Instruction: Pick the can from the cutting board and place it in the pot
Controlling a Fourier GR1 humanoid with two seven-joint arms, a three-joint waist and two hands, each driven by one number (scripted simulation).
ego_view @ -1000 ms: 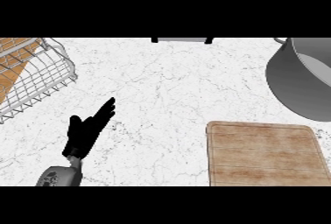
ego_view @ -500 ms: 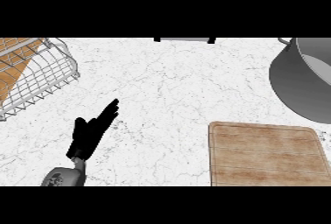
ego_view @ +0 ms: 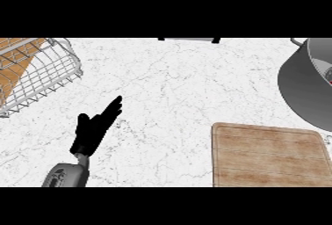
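White surface with fine grey veins. Wire rack standing at far left, cut off by the view's edge. Wooden cutting board lying flat at lower right. Grey pot standing at right, just beyond the board, partly out of view. Dark item barely showing at the far edge.

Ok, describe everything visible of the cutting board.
The cutting board is a pale brown wooden rectangle with rounded corners and grain lines running across it. It lies flat on the white marbled counter at the view's lower right, its near edge cut off. Nothing stands on it. The grey pot sits just past its far right corner; whether they touch cannot be told.
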